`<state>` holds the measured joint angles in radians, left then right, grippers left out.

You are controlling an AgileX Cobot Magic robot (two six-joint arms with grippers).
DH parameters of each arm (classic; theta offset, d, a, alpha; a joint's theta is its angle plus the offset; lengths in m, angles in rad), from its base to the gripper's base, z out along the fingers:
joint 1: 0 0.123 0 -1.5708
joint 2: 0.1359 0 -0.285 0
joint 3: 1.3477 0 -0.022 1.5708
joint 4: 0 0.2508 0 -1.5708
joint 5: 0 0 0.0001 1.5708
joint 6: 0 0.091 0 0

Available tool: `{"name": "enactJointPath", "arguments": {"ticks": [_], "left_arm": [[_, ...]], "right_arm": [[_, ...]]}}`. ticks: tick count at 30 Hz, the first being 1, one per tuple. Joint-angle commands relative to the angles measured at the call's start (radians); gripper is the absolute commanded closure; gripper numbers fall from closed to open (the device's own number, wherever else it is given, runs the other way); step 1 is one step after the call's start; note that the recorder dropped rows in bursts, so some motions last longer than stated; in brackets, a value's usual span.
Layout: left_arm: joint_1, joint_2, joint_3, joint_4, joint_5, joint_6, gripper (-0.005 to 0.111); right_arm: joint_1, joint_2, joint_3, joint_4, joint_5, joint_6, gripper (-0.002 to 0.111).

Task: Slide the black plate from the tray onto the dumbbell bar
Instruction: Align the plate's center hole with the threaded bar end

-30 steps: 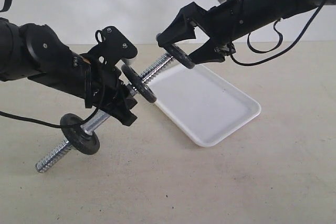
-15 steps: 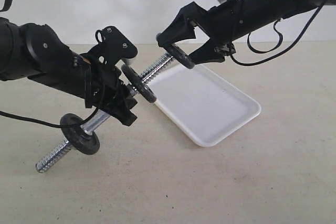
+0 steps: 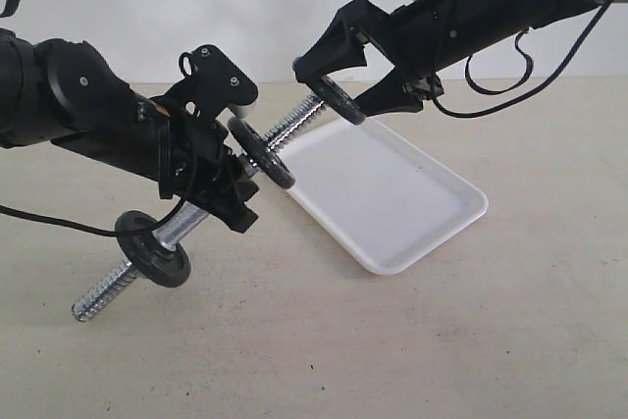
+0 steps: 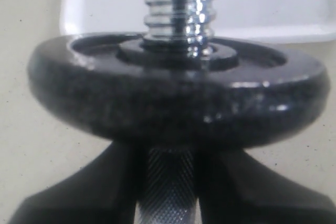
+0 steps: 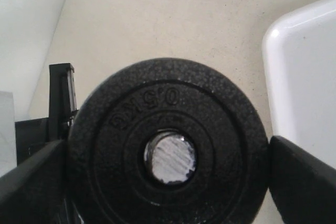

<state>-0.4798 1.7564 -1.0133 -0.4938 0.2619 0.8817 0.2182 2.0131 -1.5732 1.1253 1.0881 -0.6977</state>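
My right gripper is shut on the black plate, held on edge in the air above the white tray's far end. In the right wrist view its fingers press the rim of the plate, and the silver bar end shows through the centre hole. My left gripper is shut on the dumbbell bar, which tilts up toward the plate. In the left wrist view the gripper clamps the knurled grip of the bar.
Two other black discs sit on the bar: one just above my left gripper, one near the lower threaded end. The nearer disc fills the left wrist view. The tray holds nothing. Beige tabletop surrounds it.
Both arms have shifted slightly upward. The bar's upper tip now stands right at the held plate's hole.
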Motion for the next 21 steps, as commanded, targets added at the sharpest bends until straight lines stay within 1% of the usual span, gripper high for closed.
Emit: {"name": "enactJointPath", "arguments": {"ticks": [1,12,21], "left_arm": [[-0.011,-0.034,-0.039,-0.067,-0.299,-0.033,0.102],[-0.011,-0.034,-0.039,-0.067,-0.316,-0.033,0.102],[-0.011,-0.034,-0.039,-0.047,-0.298,-0.04,0.102]], "right_arm": [[0.023,-0.071,-0.014,0.144,0.133,-0.004,0.108],[0.023,-0.092,-0.014,0.143,0.133,0.019,0.108],[0.023,-0.123,-0.014,0.141,0.133,0.016,0.108]]}}
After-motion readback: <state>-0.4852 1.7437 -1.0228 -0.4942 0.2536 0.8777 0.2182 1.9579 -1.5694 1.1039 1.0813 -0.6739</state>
